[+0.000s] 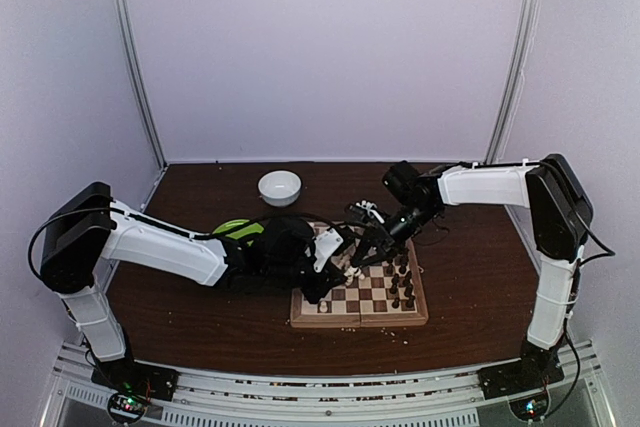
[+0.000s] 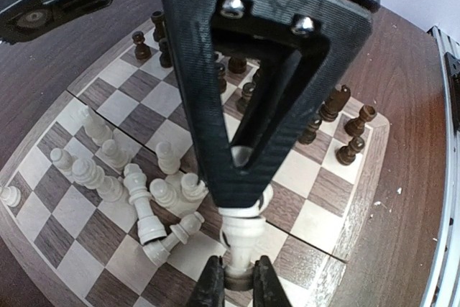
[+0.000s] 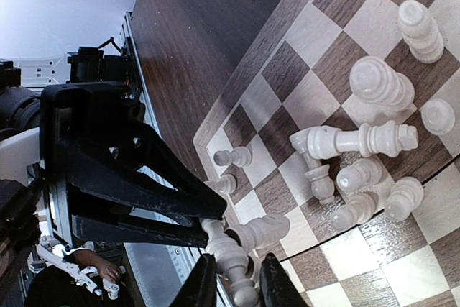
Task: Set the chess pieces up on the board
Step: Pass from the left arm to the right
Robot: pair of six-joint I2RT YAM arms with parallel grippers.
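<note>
The board (image 1: 360, 319) lies in front of both arms. My left gripper (image 1: 330, 269) and right gripper (image 1: 372, 245) meet above its left half. In the left wrist view my left gripper (image 2: 237, 275) is shut on the base of a cream-white chess piece (image 2: 244, 239), and the right gripper (image 2: 244, 177) covers that piece's top. In the right wrist view my right gripper (image 3: 233, 278) is closing on the same piece (image 3: 230, 257), with the left gripper (image 3: 208, 210) at its other end. Other white pieces (image 2: 136, 192) stand or lie clustered. Dark pieces (image 2: 338, 116) stand along the right side.
A white bowl (image 1: 279, 187) sits behind the board, and a round green plate (image 1: 238, 229) is partly hidden under my left arm. Pale crumbs dot the brown table. A fallen white piece (image 3: 359, 138) lies across squares. Metal rails run along the near edge.
</note>
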